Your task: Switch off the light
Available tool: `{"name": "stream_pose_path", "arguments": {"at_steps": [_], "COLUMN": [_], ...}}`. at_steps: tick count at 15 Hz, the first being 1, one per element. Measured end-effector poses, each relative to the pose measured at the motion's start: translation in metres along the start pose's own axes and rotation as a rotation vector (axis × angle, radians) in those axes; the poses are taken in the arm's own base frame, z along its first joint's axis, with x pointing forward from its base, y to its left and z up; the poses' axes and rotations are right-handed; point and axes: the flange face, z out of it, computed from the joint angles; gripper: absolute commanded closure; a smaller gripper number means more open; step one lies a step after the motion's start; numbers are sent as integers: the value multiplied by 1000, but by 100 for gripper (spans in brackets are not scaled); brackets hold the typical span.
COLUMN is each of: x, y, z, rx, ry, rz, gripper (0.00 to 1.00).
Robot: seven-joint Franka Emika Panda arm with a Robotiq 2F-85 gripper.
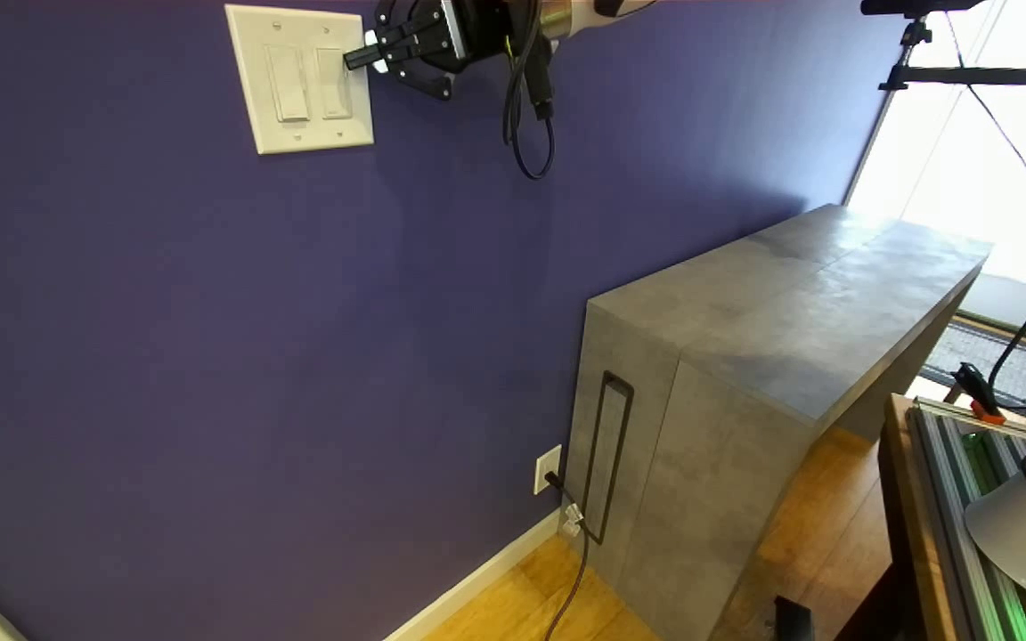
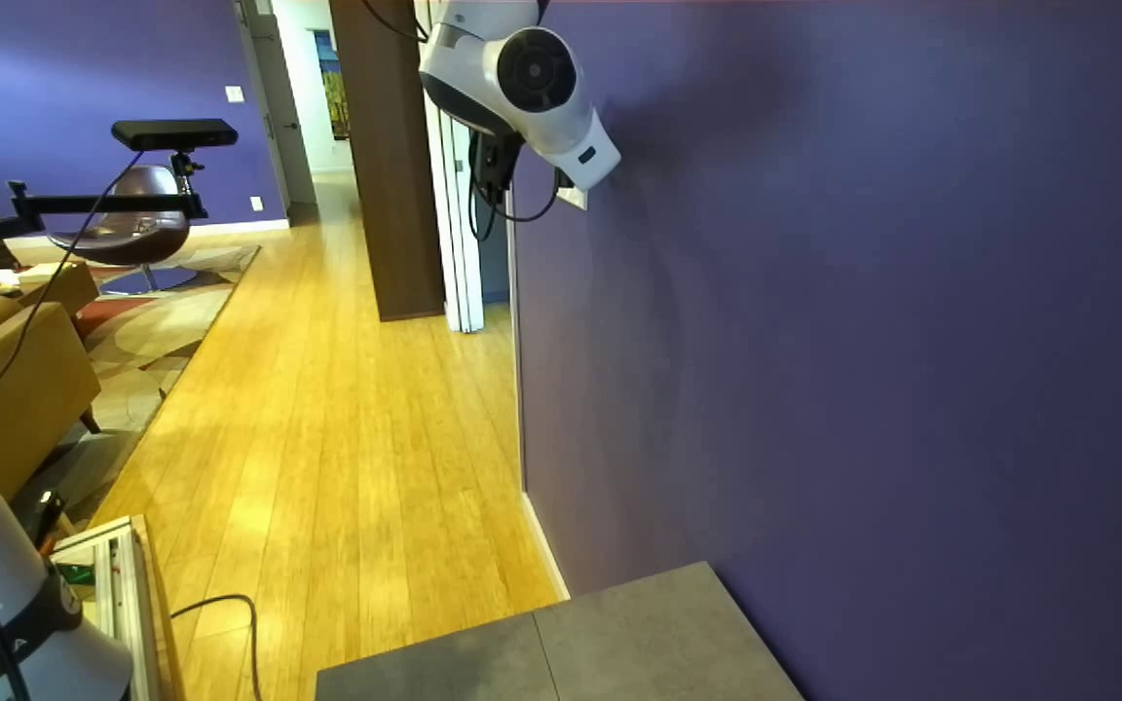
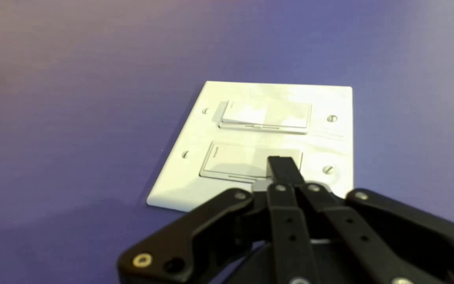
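Note:
The light switch is a white wall plate (image 1: 317, 136) with two tall rocker paddles. It fills the middle of the wrist view (image 3: 325, 144), and a corner shows behind the arm in an exterior view (image 2: 573, 198). No lamp shows. My gripper (image 1: 355, 60) is shut, with nothing seen between the fingers. Its black tip lies over the edge of the nearer paddle (image 1: 333, 89), toward one end; I cannot tell whether it touches. In the wrist view the tip (image 3: 284, 167) covers part of this paddle (image 3: 235, 159). The farther paddle (image 3: 266, 112) is uncovered.
The blue wall (image 1: 210, 356) surrounds the plate. A grey desk (image 1: 745, 294) stands against it, with a small socket plate (image 1: 546, 467) and cable beside it. A cable loop (image 1: 531, 165) hangs from the wrist. A camera on a stand arm (image 2: 174, 133) stands off the wall.

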Motion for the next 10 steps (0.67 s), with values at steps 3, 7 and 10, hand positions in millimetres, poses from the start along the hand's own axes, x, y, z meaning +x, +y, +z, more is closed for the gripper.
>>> {"name": "stream_pose_path", "arguments": {"at_steps": [3,7,10], "x": [0,0,1], "y": [1,2,4], "z": [1,1,2], "rx": [-1,-3,-4], "ry": [-1,-3,-4], "rz": [1,3,5], "gripper": [100,100,100]}}
